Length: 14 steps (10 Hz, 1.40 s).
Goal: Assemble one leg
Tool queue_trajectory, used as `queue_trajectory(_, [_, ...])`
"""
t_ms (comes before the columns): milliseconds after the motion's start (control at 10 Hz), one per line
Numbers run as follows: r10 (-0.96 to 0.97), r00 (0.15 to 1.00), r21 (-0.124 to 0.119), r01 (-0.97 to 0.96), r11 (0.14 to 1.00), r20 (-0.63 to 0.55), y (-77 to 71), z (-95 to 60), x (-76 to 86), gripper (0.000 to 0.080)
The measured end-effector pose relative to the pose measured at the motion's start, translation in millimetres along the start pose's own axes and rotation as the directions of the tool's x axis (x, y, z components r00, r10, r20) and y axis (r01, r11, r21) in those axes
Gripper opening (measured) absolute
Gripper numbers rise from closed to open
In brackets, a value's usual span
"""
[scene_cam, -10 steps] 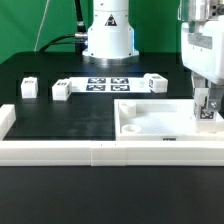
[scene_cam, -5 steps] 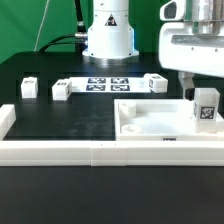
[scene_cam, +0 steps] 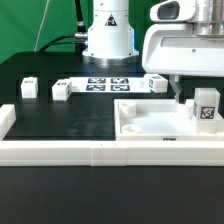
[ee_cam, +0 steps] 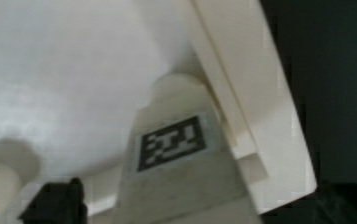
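Note:
A leg (scene_cam: 206, 105), a small white block with a square tag facing me, stands upright on the right part of the large white panel (scene_cam: 145, 122). My gripper (scene_cam: 180, 97) hangs over it, a finger on either side of it, open and empty. In the wrist view the leg (ee_cam: 184, 150) rises from the panel (ee_cam: 68, 70) beside the raised rim (ee_cam: 246, 90), and a dark fingertip (ee_cam: 50, 200) shows on each side of it without touching. Three more legs stand on the black mat: two at the left (scene_cam: 30, 87) (scene_cam: 61, 89) and one behind the panel (scene_cam: 155, 82).
The marker board (scene_cam: 105, 83) lies at the back in front of the arm's base (scene_cam: 108, 35). A low white wall (scene_cam: 60, 150) runs along the mat's front and left side. The mat (scene_cam: 70, 115) lies left of the panel.
The gripper let go of the leg and turned in place. The leg stays standing on the panel.

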<state>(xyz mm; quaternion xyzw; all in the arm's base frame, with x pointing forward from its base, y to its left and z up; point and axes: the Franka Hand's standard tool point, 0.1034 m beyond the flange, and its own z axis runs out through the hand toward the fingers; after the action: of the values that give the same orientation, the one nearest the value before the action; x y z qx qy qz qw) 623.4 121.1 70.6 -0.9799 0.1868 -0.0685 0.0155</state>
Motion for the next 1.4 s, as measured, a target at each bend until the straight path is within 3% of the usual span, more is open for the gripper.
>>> queue_trajectory(400, [-0.205, 0.979, -0.018, 0.204, 0.979, -0.002, 4.8, 0.5, 2.3, 0.0649])
queue_trajectory(700, [-0.202, 0.979, -0.018, 0.202, 0.979, -0.002, 4.9, 0.6, 2.3, 0.0290])
queue_trajectory(1000, [-0.163, 0.987, -0.017, 0.163, 0.987, -0.002, 5.0, 0.7, 2.2, 0.0291])
queue_trajectory(1200, [0.063, 0.998, -0.022, -0.063, 0.998, -0.007, 8.1, 1.1, 2.0, 0.0291])
queue_trajectory(1400, [0.264, 0.964, -0.042, -0.264, 0.963, -0.024, 21.2, 0.8, 4.3, 0.0291])
